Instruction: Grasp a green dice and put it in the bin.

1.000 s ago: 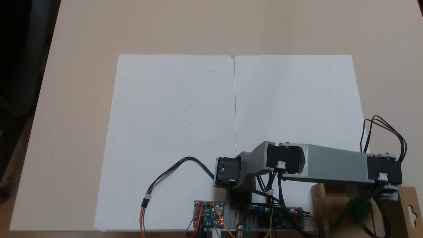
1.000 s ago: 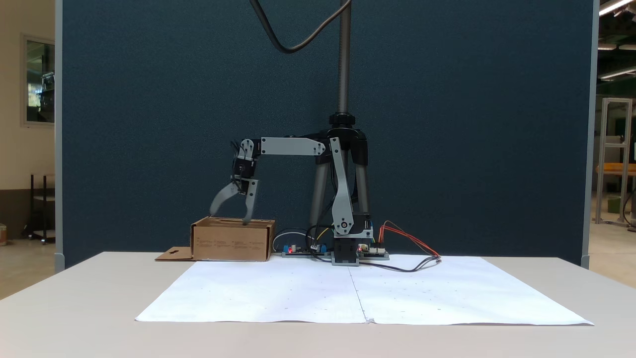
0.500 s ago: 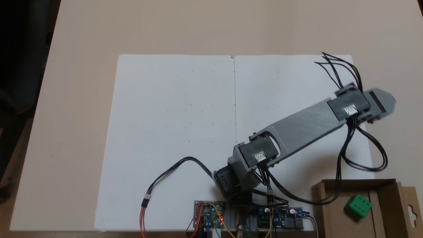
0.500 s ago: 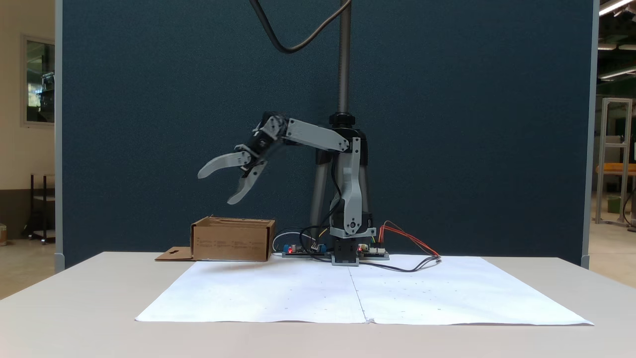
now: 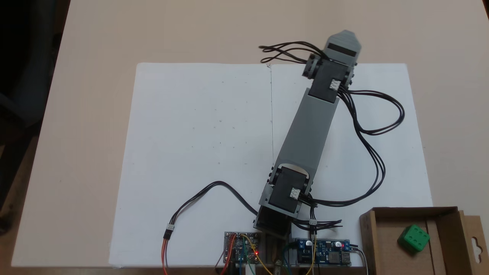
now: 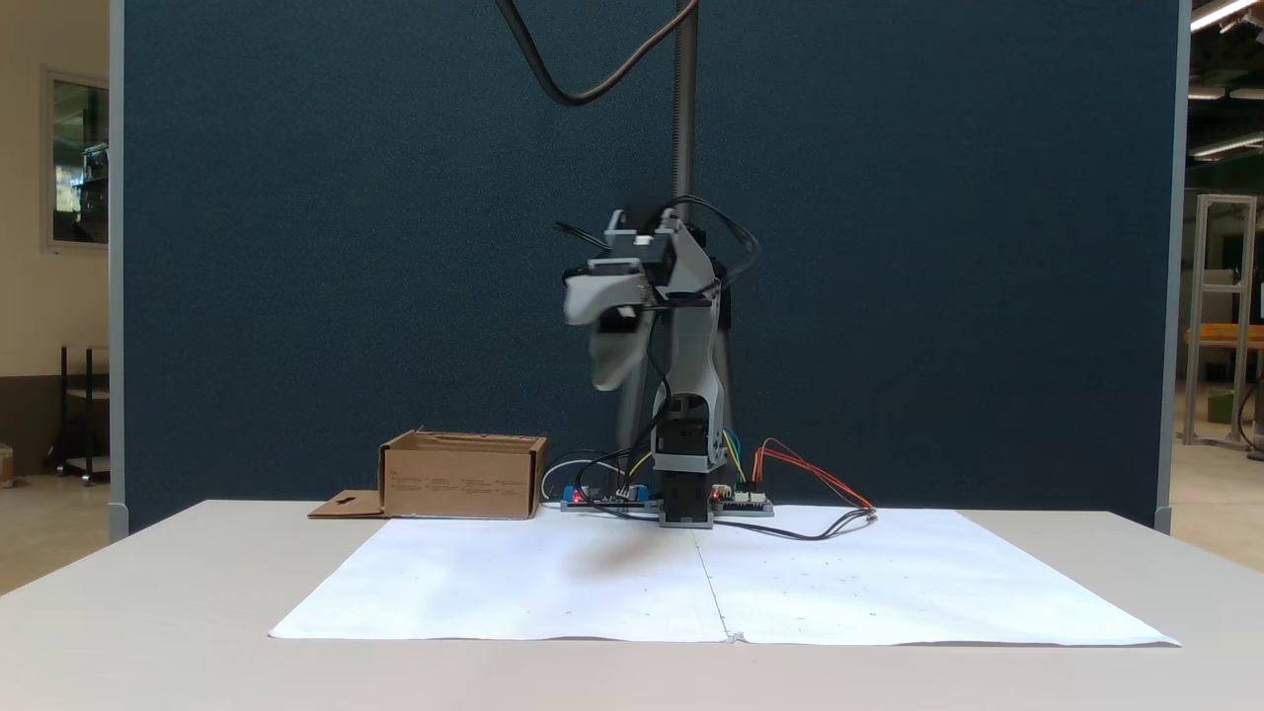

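The pale worktop [image 5: 88, 114] carries a big white paper sheet [image 5: 198, 126] with a seam down its middle, seen in both fixed views. From the sheet's near edge in the top-down fixed view, the grey arm [image 5: 307, 130] stretches out across the right half of the paper, raised well clear of it, black cables [image 5: 376, 126] looping off its side. At the lower right corner there stands the bin [image 5: 368, 236], a brown cardboard box with a flap with a hang-hole [image 5: 475, 244] on its outer side; in the front fixed view the box [image 6: 462, 479] sits left of the arm's base. The gripper [image 6: 602, 331] hangs high in the air, well apart from the box, pointing towards the front camera. It is blurred, yet the two fingers [image 6: 592, 296] look spread apart, one above the other, with nothing between them. Two small circuit boards [image 5: 242, 246] lie by the base. The green dice [image 5: 413, 237] rests inside the bin on its floor, free of the arm.
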Tool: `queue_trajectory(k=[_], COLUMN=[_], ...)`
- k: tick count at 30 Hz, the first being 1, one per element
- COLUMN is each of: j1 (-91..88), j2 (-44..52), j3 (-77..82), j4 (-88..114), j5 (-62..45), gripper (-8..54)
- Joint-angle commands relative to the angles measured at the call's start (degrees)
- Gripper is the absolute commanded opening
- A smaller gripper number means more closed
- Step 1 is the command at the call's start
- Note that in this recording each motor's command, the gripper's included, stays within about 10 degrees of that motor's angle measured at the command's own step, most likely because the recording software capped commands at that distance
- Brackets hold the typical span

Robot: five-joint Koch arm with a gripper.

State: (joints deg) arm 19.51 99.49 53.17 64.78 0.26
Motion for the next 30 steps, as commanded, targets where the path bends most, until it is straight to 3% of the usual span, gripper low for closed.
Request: queue_trajectory(k=[1, 30], j1=[-2.5, -13.3], j2=[4.3, 36.2], j3=[0.6, 60.6], j4=[-1.7, -57.4], j5=[3.3, -0.4], gripper=[43.5, 44.7])
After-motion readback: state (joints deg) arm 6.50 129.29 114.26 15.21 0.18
